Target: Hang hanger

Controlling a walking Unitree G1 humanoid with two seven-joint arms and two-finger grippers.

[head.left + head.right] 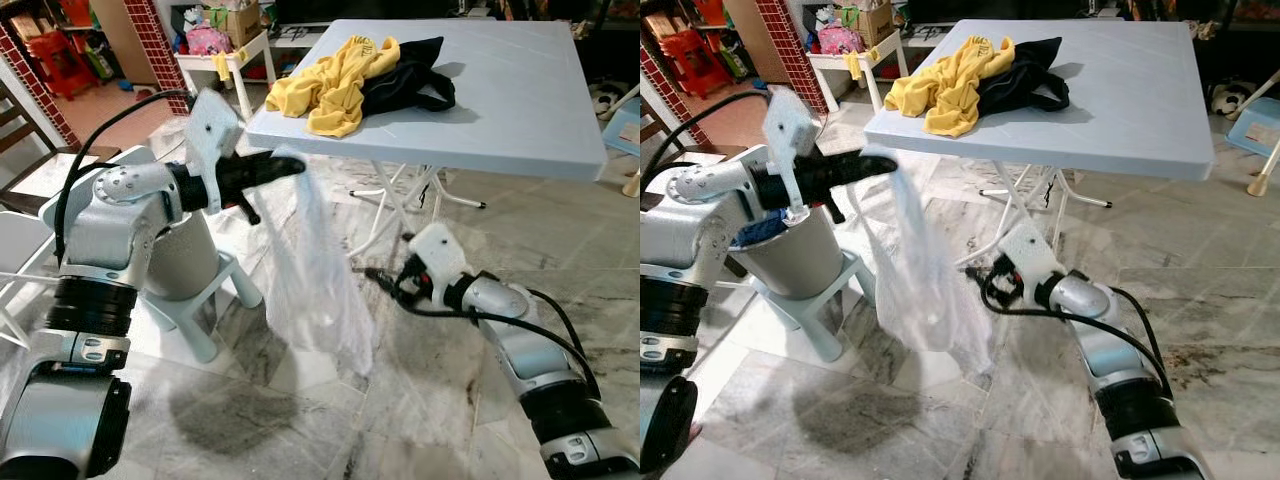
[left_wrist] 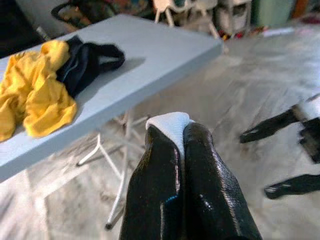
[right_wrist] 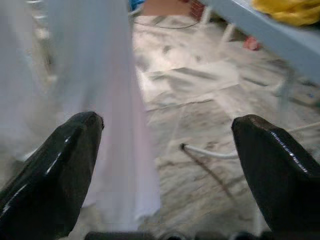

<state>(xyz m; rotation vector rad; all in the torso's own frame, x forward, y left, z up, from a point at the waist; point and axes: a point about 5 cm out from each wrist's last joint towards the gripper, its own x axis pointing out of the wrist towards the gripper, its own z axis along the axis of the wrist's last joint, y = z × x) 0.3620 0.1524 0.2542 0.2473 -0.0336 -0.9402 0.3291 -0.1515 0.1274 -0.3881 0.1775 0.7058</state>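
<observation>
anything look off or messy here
Yes: the task says hanger, but the left gripper pinches a white cloth hanging limp toward the floor. Yellow clothes and black clothes lie crumpled on the table.

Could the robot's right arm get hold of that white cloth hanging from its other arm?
Probably yes. The right gripper is open and points at the white cloth, which hangs freely from the shut left gripper. Nothing lies between them.

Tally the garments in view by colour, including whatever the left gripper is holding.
Yellow garment on the table: 1
Black garment on the table: 1
White garment, hanging from the left gripper: 1
Total: more than 3, counting the blue clothes in the bucket
</observation>
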